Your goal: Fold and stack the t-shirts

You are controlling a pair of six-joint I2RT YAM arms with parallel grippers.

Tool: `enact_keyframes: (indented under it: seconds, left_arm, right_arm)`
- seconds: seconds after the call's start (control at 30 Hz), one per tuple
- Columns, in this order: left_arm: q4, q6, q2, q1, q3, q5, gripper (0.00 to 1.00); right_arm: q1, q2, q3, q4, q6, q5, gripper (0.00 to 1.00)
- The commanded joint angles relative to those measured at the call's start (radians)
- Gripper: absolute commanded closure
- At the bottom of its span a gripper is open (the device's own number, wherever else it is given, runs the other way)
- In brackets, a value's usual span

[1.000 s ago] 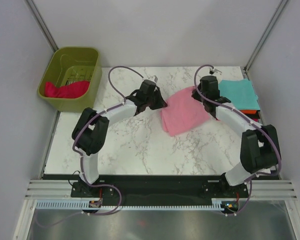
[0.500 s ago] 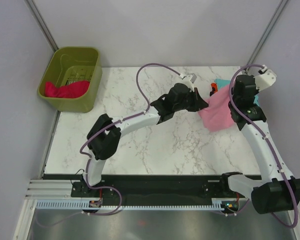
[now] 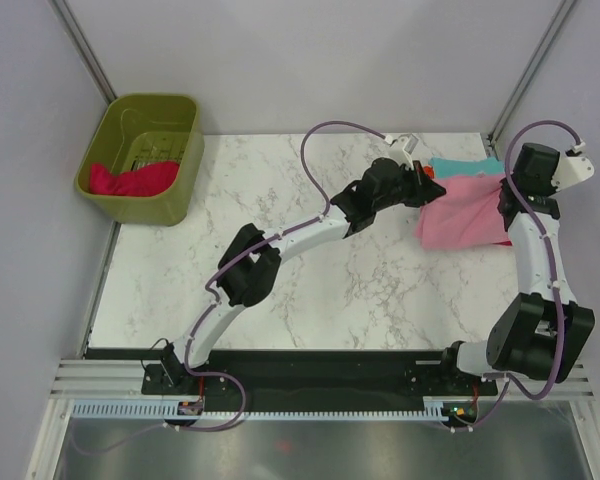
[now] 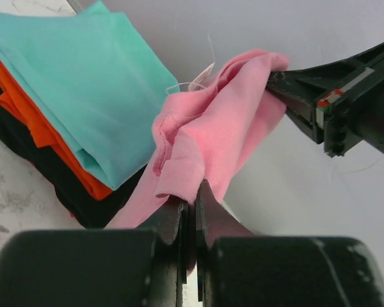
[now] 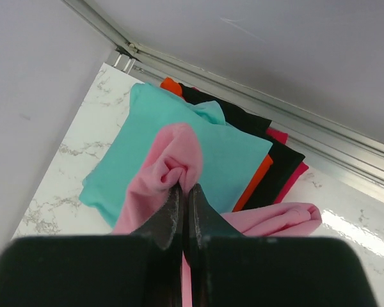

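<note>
1. Rightward since half a second ago: both arms have carried the light pink t-shirt (image 3: 465,212) to the far right corner of the marble table (image 3: 310,290). It now hangs stretched between them over the folded stack. Whether it rests on the stack cannot be told.
2. At the table's far left corner sits the olive basket (image 3: 145,207), with the crimson t-shirt (image 3: 130,180) crumpled inside.
3. The stack has the teal t-shirt (image 5: 224,160) on top. Beneath it lie the orange t-shirt (image 4: 25,109) and the black t-shirt (image 4: 38,166). The magenta t-shirt (image 5: 294,176) shows only as an edge at the bottom.
4. The left gripper (image 4: 193,208) has its jaws pressed together on a bunched edge of the pink cloth.
5. The right gripper (image 5: 184,195) pinches the opposite edge just as tightly, above the teal shirt.
</note>
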Motion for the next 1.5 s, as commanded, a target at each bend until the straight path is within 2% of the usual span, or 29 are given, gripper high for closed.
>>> enact_keyframes:
  seconds: [0.0,0.33,0.7,0.9,1.17,1.27,1.3,1.37,1.4,1.47]
  left_arm:
    - [0.110,0.010,0.023,-0.003,0.099,0.006,0.98]
    - [0.213,-0.069,0.152,-0.006,0.262,-0.008,0.98]
    - [0.331,-0.098,0.261,-0.010,0.353,-0.137,0.98]
    - [0.401,-0.069,0.318,-0.017,0.417,-0.279,0.98]
    - [0.449,0.075,0.385,-0.015,0.527,-0.413,0.98]
    - [0.489,0.089,0.410,-0.001,0.540,-0.459,0.83]
    - [0.525,0.092,0.420,0.006,0.546,-0.476,0.58]
    - [0.570,0.103,0.448,0.012,0.567,-0.529,0.19]
    - [0.588,0.129,0.466,0.020,0.587,-0.536,0.01]
    - [0.582,0.126,0.450,0.034,0.545,-0.545,0.00]
  right_arm:
    - [-0.020,0.014,0.081,0.067,0.045,-0.024,1.00]
    - [-0.066,0.073,0.128,0.096,0.063,0.006,1.00]
    - [-0.086,0.182,0.209,0.127,0.069,0.028,1.00]
    - [-0.085,0.263,0.265,0.175,0.068,0.016,1.00]
    - [-0.085,0.411,0.386,0.234,0.074,-0.020,1.00]
    - [-0.085,0.513,0.465,0.244,0.075,-0.078,1.00]
    - [-0.085,0.552,0.470,0.288,0.077,-0.095,1.00]
    - [-0.083,0.579,0.462,0.332,0.075,-0.099,0.96]
    - [-0.085,0.605,0.460,0.368,0.075,-0.101,0.70]
    - [-0.085,0.633,0.463,0.389,0.081,-0.095,0.32]
